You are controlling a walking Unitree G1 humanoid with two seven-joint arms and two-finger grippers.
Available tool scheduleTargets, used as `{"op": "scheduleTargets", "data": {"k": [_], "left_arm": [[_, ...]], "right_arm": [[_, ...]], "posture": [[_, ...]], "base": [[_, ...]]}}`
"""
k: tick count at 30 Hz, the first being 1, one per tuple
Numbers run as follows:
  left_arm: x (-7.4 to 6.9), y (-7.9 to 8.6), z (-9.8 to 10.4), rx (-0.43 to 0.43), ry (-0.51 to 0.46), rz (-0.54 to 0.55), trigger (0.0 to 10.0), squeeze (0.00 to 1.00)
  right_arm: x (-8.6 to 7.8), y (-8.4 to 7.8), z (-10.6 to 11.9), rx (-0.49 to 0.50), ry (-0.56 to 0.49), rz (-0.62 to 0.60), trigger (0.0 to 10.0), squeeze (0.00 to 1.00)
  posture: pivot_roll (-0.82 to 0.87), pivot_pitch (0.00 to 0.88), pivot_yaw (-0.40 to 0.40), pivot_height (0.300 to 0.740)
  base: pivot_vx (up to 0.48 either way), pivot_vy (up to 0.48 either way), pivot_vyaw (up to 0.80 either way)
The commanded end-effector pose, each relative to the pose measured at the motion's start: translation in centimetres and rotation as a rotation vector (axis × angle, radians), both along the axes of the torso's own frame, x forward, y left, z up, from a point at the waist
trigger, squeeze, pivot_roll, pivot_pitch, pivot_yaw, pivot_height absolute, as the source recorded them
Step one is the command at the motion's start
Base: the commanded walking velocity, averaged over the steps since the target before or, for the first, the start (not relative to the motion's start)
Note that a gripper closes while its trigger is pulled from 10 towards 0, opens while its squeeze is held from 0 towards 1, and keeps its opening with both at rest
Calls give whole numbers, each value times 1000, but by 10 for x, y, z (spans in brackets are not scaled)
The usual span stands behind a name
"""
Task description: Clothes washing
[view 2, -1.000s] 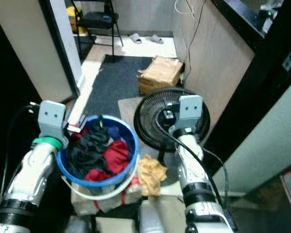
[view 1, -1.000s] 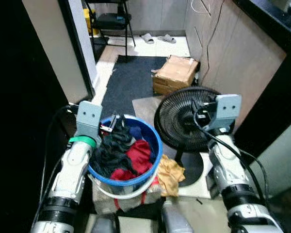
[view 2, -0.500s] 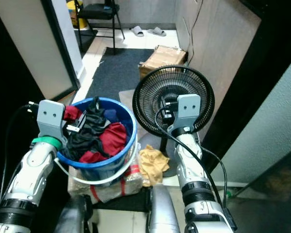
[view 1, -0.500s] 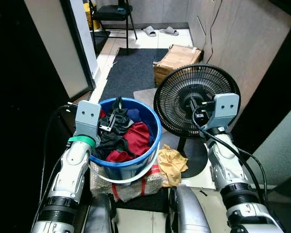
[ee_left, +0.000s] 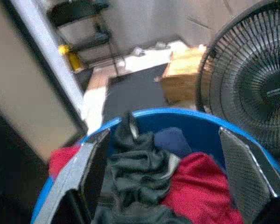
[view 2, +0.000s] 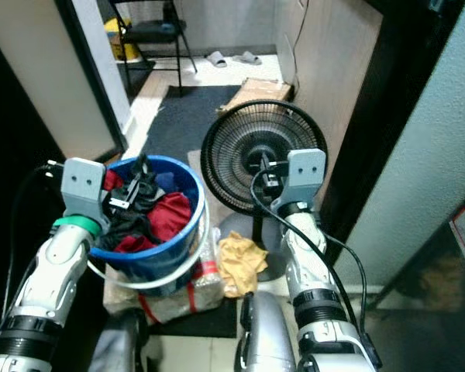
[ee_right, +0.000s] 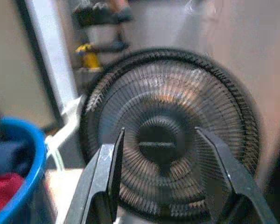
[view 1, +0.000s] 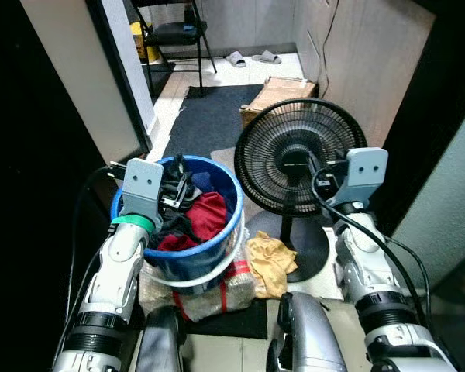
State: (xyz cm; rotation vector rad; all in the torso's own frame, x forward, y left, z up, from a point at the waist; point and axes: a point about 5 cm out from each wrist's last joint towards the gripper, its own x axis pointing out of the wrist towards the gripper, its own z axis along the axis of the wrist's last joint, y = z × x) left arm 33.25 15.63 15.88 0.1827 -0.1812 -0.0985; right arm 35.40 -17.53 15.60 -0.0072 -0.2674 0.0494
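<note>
From my head, the blue bucket (view 1: 182,225) of clothes (view 1: 194,217) sits on a wrapped bundle (view 1: 217,283) on the floor, beside the fan (view 1: 298,167); the bucket and fan have shifted up in my view over the last second, so I am stepping or bending, not the bucket moving. My left wrist shows my left claw (ee_left: 163,172) spread over the bucket's near rim, holding nothing. My right wrist shows my right claw (ee_right: 165,172) spread too, facing the fan. Picking has not begun.
</note>
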Motion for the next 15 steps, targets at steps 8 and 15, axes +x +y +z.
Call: {"op": "scheduleTargets", "data": {"k": [8, 15], "left_arm": [[0, 8, -6, -9, 34, 31, 10000, 0], [0, 8, -6, -8, 35, 34, 10000, 0]], "right_arm": [[-1, 10, -2, 13, -3, 29, 10000, 0], [-2, 10, -2, 13, -2, 30, 10000, 0]], "posture": [[-23, 63, 69, 465], [-22, 69, 66, 445]], "base": [[0, 0, 0], [0, 0, 0]]}}
